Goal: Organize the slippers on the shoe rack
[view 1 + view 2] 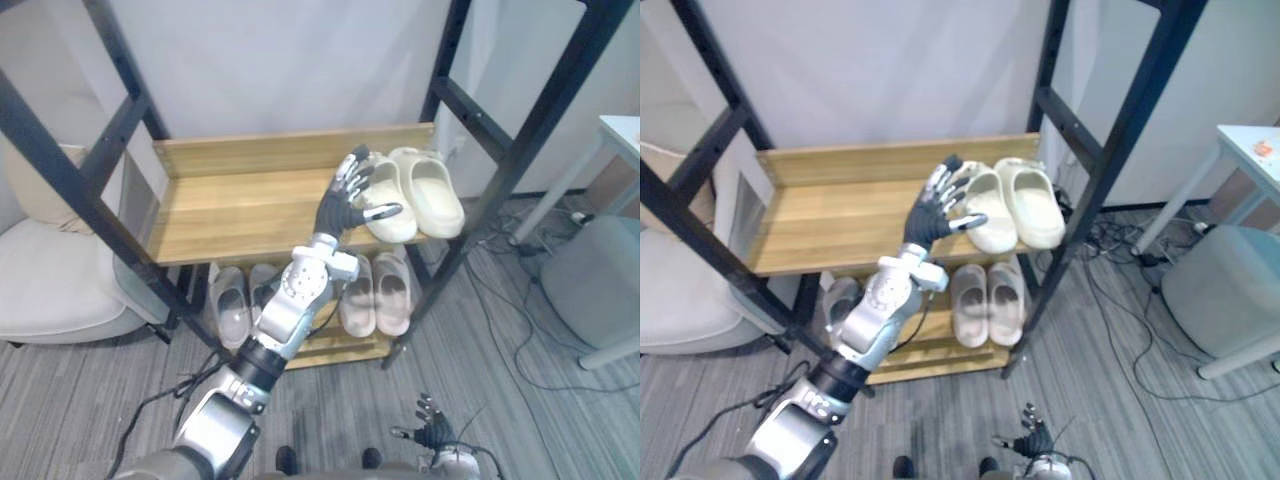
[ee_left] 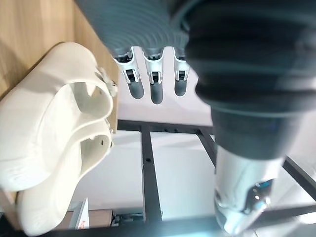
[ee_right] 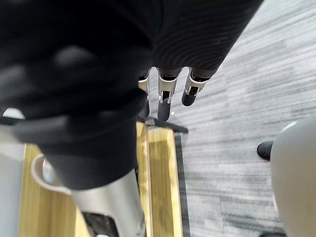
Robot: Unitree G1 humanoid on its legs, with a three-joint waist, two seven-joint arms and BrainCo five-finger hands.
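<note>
A pair of cream slippers (image 1: 432, 190) lies side by side at the right end of the wooden upper shelf (image 1: 230, 205), toes toward me. My left hand (image 1: 345, 198) is raised just left of the pair, open with fingers spread. Its thumb points across the nearer slipper's (image 1: 388, 195) side; I cannot tell if it touches. The left wrist view has the cream pair (image 2: 54, 138) beside straight fingers (image 2: 155, 84) that hold nothing. My right hand (image 1: 432, 432) hangs low near the floor, open, fingers (image 3: 165, 94) relaxed.
On the lower shelf (image 3: 160, 163) lie a grey pair (image 1: 228, 300) at left and a pale pink pair (image 1: 392, 290) at right. Black frame posts (image 1: 520, 150) flank the rack. A light armchair (image 1: 50, 280) stands left, a grey pouf (image 1: 590, 265) and white table (image 1: 622, 135) right.
</note>
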